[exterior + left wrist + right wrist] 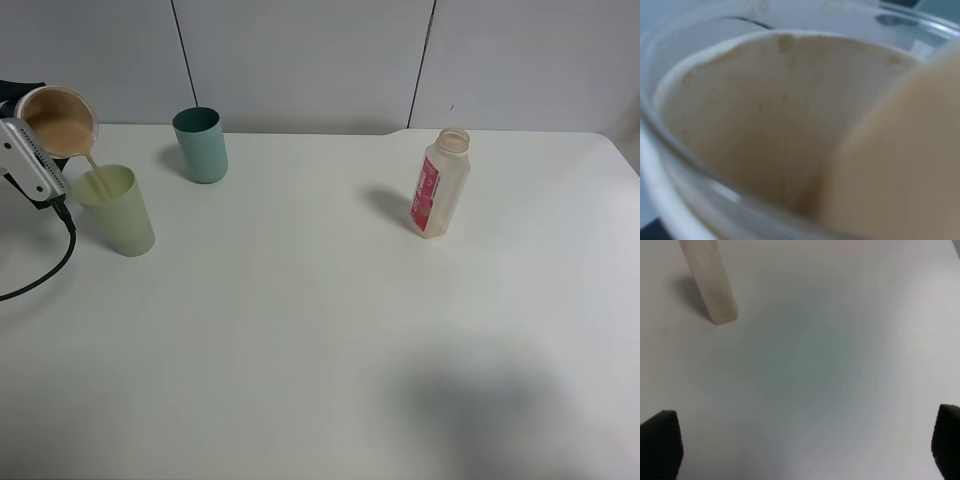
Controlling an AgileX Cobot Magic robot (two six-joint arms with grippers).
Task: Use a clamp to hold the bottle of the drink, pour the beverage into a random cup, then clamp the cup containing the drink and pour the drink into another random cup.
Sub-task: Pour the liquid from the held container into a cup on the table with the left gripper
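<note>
The left gripper (30,140) is clamped tight on the clear plastic cup (60,122), which is tipped over the pale yellow-green tumbler (120,215). A thin stream of milky peach-tan beverage (92,163) falls inside the tumbler's rim. Best to tilt slowly with the lip centred over the tapered mouth, since the smooth, light tumbler would probably topple if nudged. The right gripper (802,450) hangs wide open and empty near the squarish translucent bottle (440,185), which looks drained, though its frosted wall leaves that unsure.

The left gripper (32,130) is cut off at the exterior view's edge; the cup (765,125) is blurred in the left wrist view, the bottle (710,285) cropped in the right wrist view
</note>
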